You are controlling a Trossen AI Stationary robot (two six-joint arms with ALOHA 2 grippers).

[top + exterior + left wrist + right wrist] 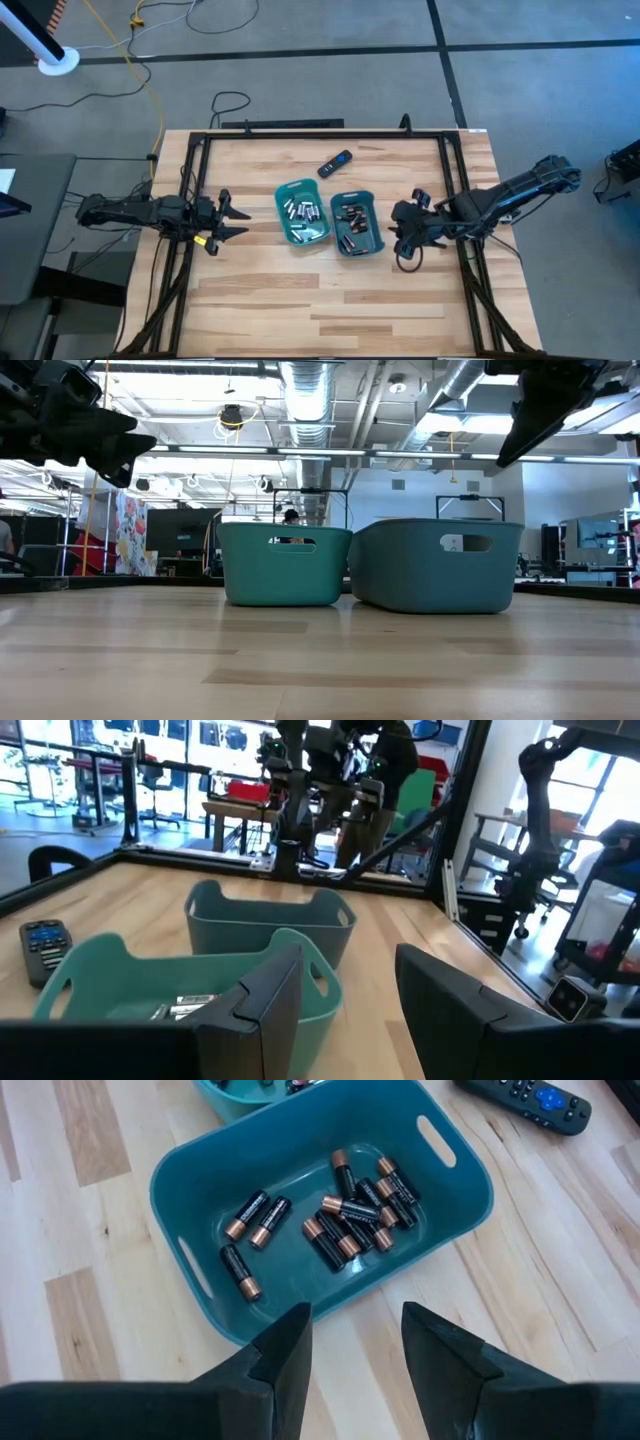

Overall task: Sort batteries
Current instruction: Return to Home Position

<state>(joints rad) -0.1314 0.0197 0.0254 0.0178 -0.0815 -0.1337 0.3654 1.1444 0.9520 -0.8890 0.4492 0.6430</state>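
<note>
Now hold the right gripper (355,1318), jaws spread and empty, still beside the blue bin (195,1185) so you don't clip its rim. Batteries (352,1220) lie inside it and the green bin (280,205). Left gripper (232,218) waits left of the bins, jaws spread.

Robotics lab, open-plan and industrial.

We see a butcher-block table (330,300) boxed in a black metal frame (300,134), with the left gripper (243,222) and right gripper (398,232) of two dark arms reaching in from its sides, and loose cables (130,60) trailing over a grey concrete floor (540,90). Beyond the table we find exposed ceiling ducts (310,390) and further robot rigs (300,790) standing at other benches.
</note>
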